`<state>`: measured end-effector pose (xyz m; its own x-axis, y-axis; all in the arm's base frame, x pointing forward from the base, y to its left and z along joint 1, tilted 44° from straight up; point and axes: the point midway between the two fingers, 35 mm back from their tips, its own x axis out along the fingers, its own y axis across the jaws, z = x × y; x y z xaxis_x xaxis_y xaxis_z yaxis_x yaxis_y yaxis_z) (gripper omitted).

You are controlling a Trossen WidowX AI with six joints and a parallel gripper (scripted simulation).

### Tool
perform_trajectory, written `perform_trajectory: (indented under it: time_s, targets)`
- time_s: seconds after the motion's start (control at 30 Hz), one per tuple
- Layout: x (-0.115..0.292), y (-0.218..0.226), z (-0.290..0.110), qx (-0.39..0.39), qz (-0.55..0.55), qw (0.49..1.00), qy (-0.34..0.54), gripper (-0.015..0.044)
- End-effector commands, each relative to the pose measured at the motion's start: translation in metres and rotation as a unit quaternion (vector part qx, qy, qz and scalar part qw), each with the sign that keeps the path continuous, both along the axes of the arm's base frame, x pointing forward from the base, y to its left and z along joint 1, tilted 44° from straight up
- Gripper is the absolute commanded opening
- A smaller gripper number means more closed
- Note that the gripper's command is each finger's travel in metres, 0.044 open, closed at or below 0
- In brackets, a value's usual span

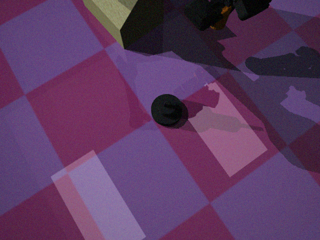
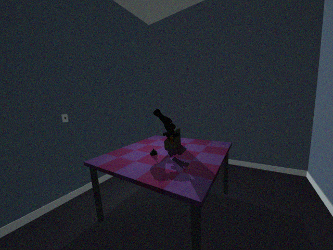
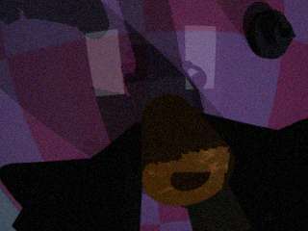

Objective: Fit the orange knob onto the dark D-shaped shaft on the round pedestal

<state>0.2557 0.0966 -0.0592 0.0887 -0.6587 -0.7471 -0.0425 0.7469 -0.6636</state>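
The orange knob (image 3: 183,164) is clamped between the fingers of the gripper (image 3: 185,173), lifted off the checkered table (image 1: 77,103). Open tabletop is seen ahead of the claw; farther off stands the round pedestal (image 1: 169,109) with its shaft (image 1: 169,105).

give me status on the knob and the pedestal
Gripper shut on orange cylindrical knob, off the table. Dark round pedestal bare, shaft uncovered. Nothing between them.
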Motion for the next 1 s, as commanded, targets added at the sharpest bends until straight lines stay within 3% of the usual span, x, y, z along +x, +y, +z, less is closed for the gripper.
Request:
perform_trajectory:
  time_s: [0.0,0.97]
  targets:
    - [0.008,-0.005,0.006,0.006,0.001,1.000,-0.002,0.0000]
    - [0.044,-0.053,0.037,0.030,-0.028,0.999,-0.026,0.0000]
